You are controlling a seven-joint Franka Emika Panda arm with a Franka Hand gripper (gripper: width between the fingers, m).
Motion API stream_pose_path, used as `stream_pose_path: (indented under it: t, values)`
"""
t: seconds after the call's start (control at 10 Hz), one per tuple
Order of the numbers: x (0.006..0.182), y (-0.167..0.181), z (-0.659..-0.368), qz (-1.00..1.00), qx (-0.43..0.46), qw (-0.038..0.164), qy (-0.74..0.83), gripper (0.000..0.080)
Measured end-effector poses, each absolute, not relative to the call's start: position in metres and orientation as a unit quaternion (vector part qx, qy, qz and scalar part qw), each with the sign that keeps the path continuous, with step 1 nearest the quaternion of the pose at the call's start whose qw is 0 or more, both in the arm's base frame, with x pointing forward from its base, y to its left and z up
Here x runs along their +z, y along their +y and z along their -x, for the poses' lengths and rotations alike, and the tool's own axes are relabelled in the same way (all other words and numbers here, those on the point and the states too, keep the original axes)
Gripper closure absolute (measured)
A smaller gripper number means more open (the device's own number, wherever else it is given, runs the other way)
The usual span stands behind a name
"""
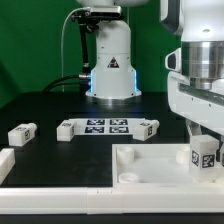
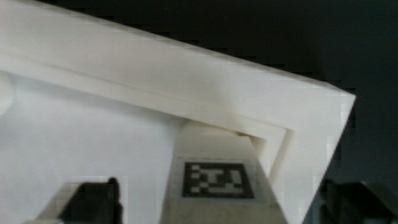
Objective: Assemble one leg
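A leg (image 1: 203,155), a small white block with a black-and-white tag, stands upright near a corner of the large white board (image 1: 150,162). My gripper (image 1: 205,162) reaches down over it with a finger on each side. In the wrist view the leg (image 2: 217,178) sits between the two dark fingers (image 2: 93,200), with a gap on both sides, so the gripper (image 2: 222,208) is open and straddles the leg without touching it. The board (image 2: 89,130) fills the area beside the leg. A round socket (image 1: 127,178) shows in the board's near corner.
Three loose legs lie on the dark table: one at the exterior view's left (image 1: 22,133), one (image 1: 68,128) and one (image 1: 148,127) at either end of the marker board (image 1: 107,126). White L-shaped border strips (image 1: 60,198) run along the front; one (image 2: 214,70) frames the board's corner.
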State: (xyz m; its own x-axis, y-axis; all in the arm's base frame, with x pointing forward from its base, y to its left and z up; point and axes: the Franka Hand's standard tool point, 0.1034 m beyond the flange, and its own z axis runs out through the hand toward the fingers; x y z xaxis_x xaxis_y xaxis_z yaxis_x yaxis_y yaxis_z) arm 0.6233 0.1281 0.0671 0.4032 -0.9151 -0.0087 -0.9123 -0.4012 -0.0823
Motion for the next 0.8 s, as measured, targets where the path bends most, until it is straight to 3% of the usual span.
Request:
stream_pose_path:
  t: [0.1, 0.8]
  values:
    - [0.0671, 0.1257, -0.6239, 0.867, -0.023, 0.036, 0.497, 0.0168]
    - [0.0726, 0.1308, -0.6233, 0.995, -0.037, 0.016, 0.090, 0.0151]
